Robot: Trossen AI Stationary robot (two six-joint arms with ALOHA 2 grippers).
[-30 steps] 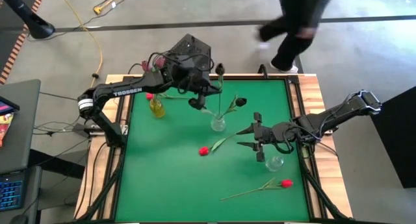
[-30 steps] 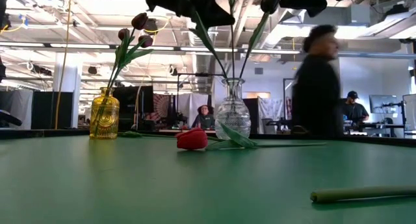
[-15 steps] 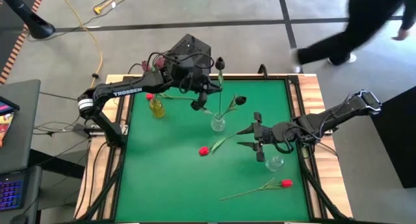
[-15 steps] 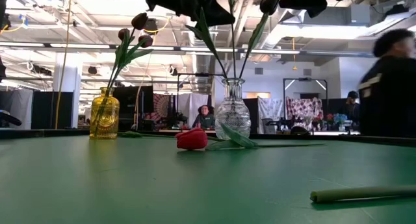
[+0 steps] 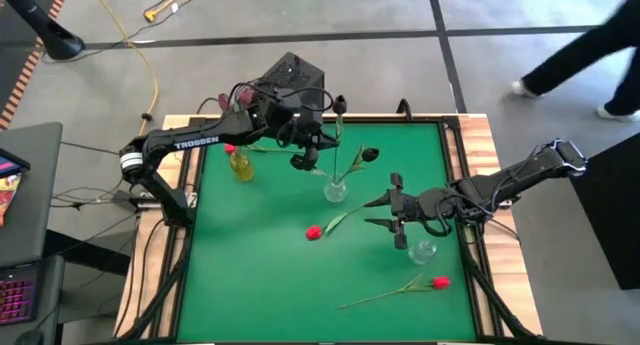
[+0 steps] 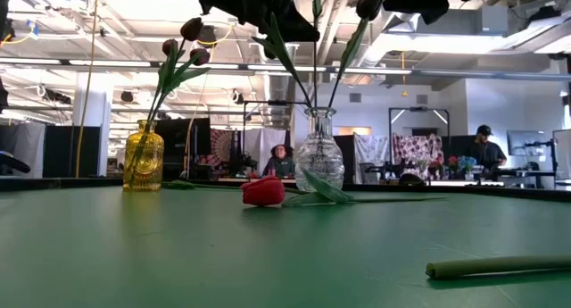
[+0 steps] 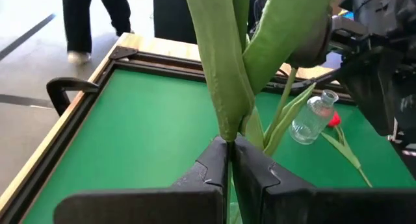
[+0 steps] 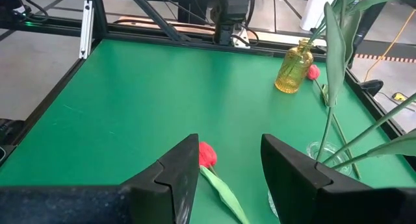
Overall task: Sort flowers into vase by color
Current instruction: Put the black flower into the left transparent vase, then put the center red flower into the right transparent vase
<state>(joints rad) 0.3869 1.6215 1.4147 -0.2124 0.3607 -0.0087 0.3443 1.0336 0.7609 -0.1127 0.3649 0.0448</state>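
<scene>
With the left gripper [image 7: 229, 160] clamped on a dark tulip's stem [image 7: 218, 62] above the clear vase [image 5: 335, 190], it should open and leave the stem in the neck, while the right gripper [image 8: 229, 160] waits, fingers apart.

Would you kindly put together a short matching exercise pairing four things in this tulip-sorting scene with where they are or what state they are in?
Column one:
1. yellow vase
2. left gripper
3. right gripper
4. red tulip nearest the table's front edge

Column two:
A. open, above the green mat, holding nothing
B. lying flat on the mat
C. standing at the mat's far left corner
D. shut on a green stem above the clear vase

Pairs: 1-C, 2-D, 3-A, 4-B
</scene>
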